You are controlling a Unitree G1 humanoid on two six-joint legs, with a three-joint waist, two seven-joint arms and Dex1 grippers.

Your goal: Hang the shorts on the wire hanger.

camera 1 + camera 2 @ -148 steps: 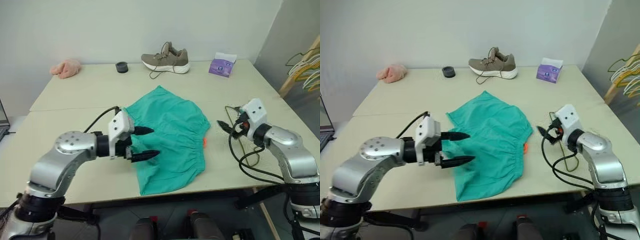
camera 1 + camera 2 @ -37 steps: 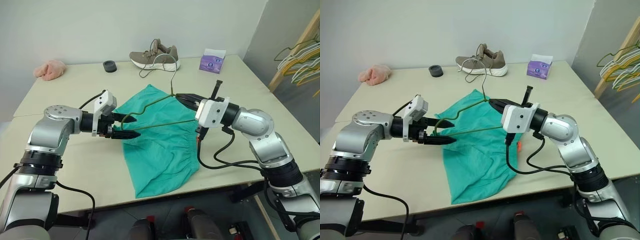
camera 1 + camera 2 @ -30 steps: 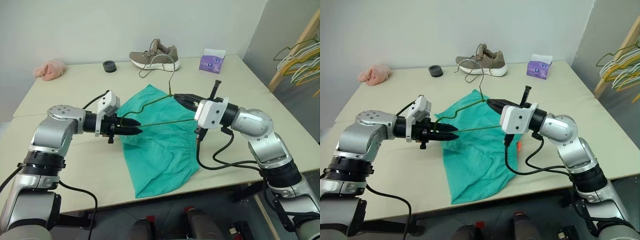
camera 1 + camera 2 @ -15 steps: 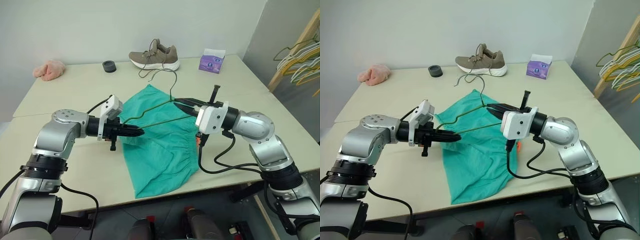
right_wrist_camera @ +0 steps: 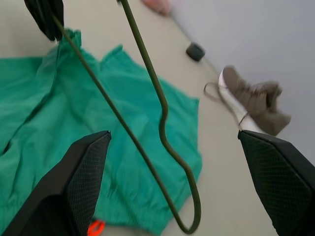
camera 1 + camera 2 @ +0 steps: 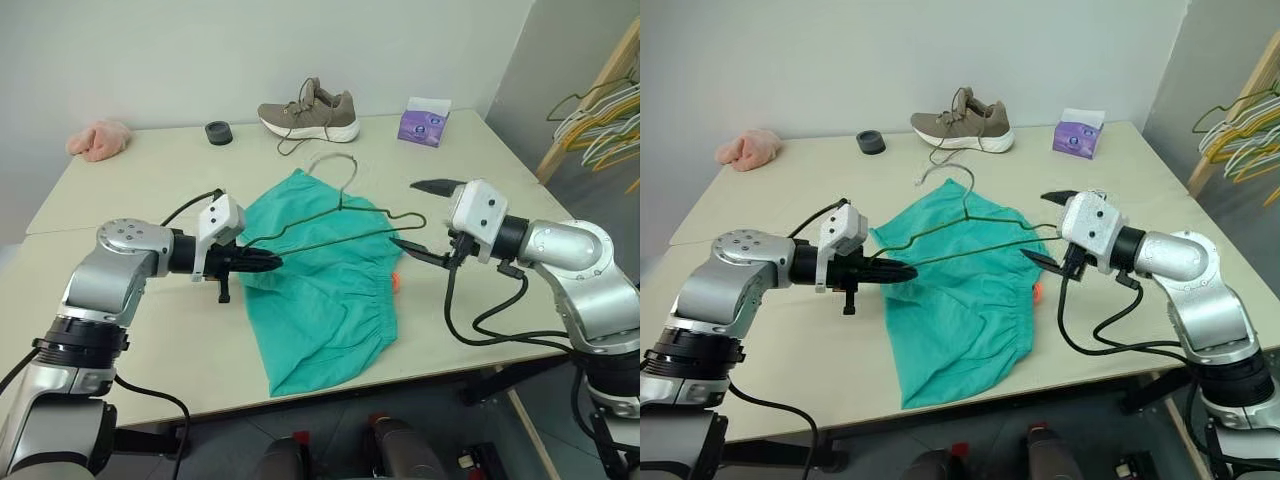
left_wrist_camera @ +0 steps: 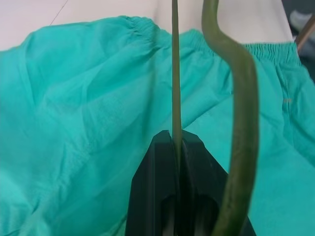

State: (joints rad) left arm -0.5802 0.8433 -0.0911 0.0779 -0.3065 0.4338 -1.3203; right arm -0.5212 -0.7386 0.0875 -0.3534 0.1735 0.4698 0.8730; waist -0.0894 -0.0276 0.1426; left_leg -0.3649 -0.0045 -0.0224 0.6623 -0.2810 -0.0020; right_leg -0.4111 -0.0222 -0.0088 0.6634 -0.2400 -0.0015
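**Pale Table, Hanger Up, Shorts Still Flat**

Head cam: on the pale table (image 6: 120, 190) w/ a shoe (image 6: 308, 108) at the back, the left gripper (image 6: 262, 262) was clamped on one end of the wire hanger (image 6: 330, 228), held above the shorts (image 6: 325, 290). The right gripper (image 6: 425, 217) stood spread wide just off the hanger's other end, holding nothing.

L wrist cam: fingers pinched the thin wire over teal cloth.

R wrist cam: wide fingers framed the hanger, apart from it.

Judged early: shorts not yet threaded or draped. No readable brands or writing.
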